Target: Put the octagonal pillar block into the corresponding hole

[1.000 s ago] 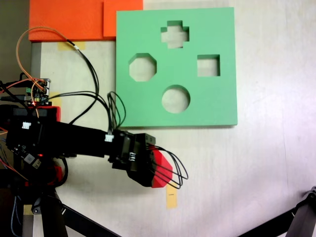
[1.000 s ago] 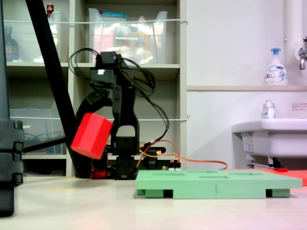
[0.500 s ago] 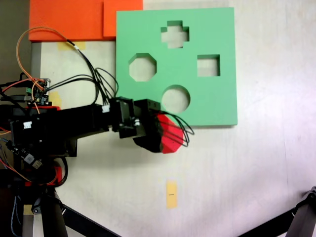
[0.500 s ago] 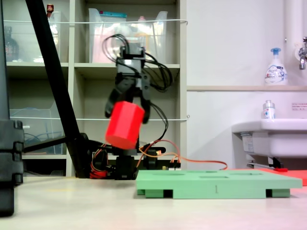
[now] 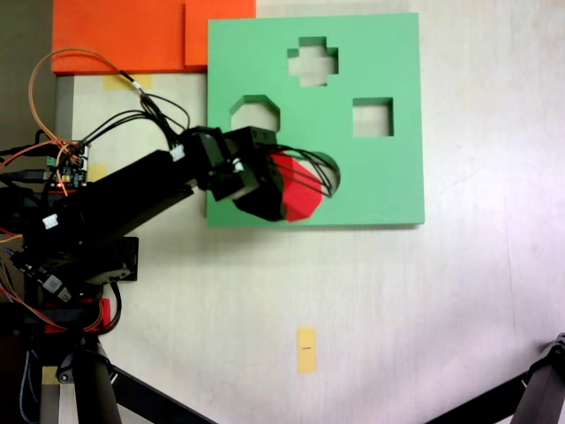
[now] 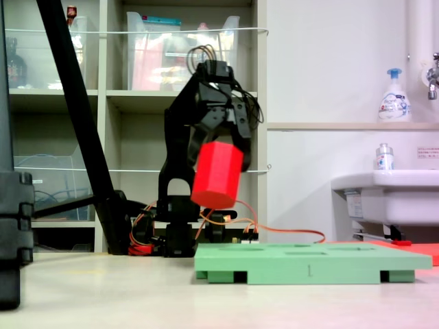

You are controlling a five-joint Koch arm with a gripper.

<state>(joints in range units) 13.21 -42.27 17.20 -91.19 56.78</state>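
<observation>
Pincer (image 6: 221, 147) grips faceted red block (image 6: 217, 175)

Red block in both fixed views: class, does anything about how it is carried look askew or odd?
Yes. The red block hangs tilted in the tool, well above the green board, not upright. From above it covers part of the round hole, not the octagonal hole.

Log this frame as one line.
gripper: shut on red block | block: airborne, tilted, above green board | octagonal hole: empty
</observation>
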